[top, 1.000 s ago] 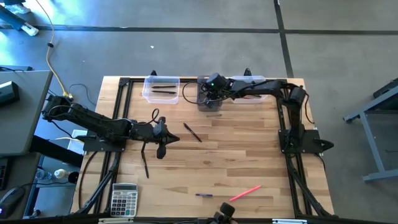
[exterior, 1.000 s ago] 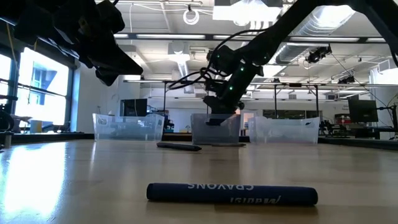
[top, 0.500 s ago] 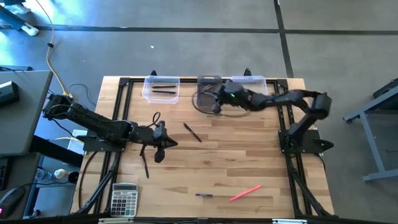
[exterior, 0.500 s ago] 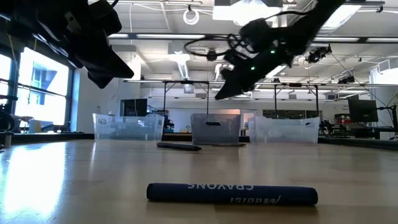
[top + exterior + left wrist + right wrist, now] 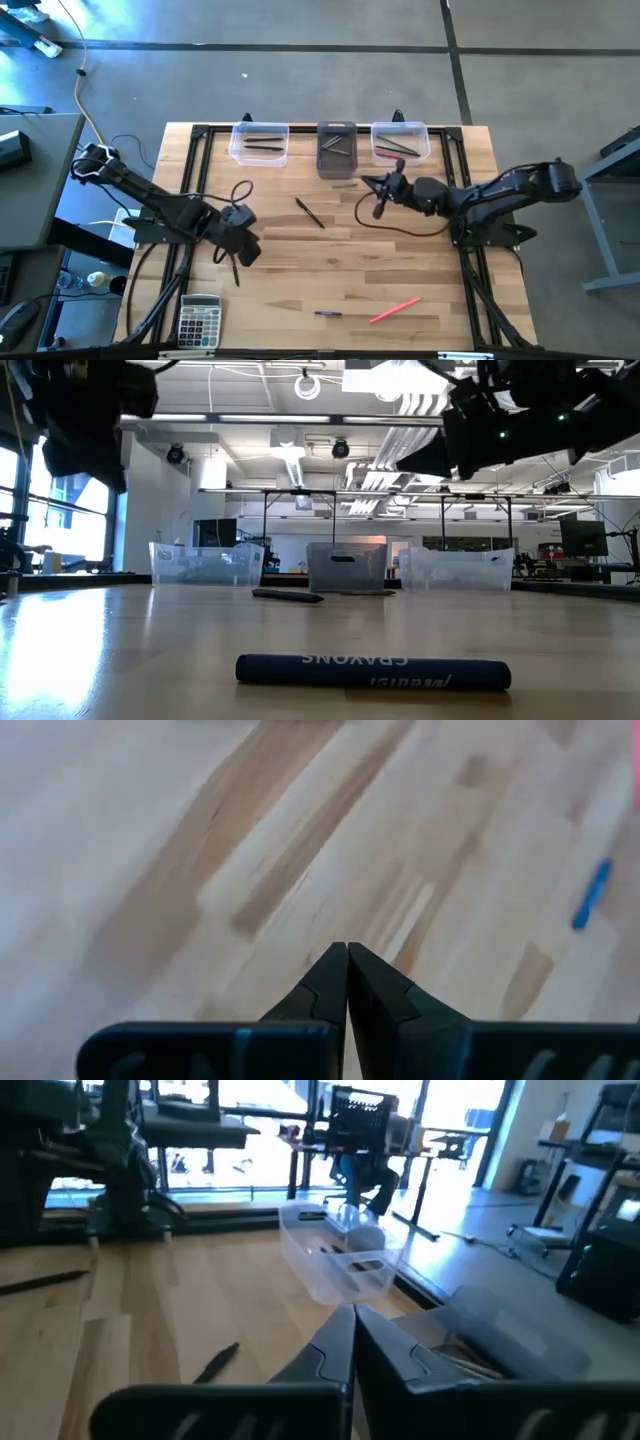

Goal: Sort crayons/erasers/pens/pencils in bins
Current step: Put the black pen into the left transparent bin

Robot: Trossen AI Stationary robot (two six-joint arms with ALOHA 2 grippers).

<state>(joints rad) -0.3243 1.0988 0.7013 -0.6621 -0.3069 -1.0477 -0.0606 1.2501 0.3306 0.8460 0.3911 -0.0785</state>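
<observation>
Three bins stand in a row at the far edge: a clear one (image 5: pixel 258 143) holding dark sticks, a smoky grey one (image 5: pixel 336 148), and a clear one (image 5: pixel 400 140). On the wood lie a black pen (image 5: pixel 309 212), a dark stick (image 5: pixel 235 272), a purple crayon (image 5: pixel 328 313) and a pink stick (image 5: pixel 394 310). My left gripper (image 5: pixel 242 250) hangs shut above the table, just beyond the dark stick, with nothing between its fingers (image 5: pixel 347 952). My right gripper (image 5: pixel 376 190) is shut and empty (image 5: pixel 353 1312), in the air on the near side of the grey bin.
A grey calculator (image 5: pixel 199 320) lies at the near left corner. Black frame rails run along both table sides. A loose cable (image 5: pixel 395 225) loops below my right arm. In the low view the crayon (image 5: pixel 372 670) lies close in front, with the pen (image 5: pixel 288 596) before the bins.
My right gripper has risen from over the smoky grey bin and drawn back toward the table's near and right sides, with its arm folding back. My left gripper has shifted a little toward the near left.
</observation>
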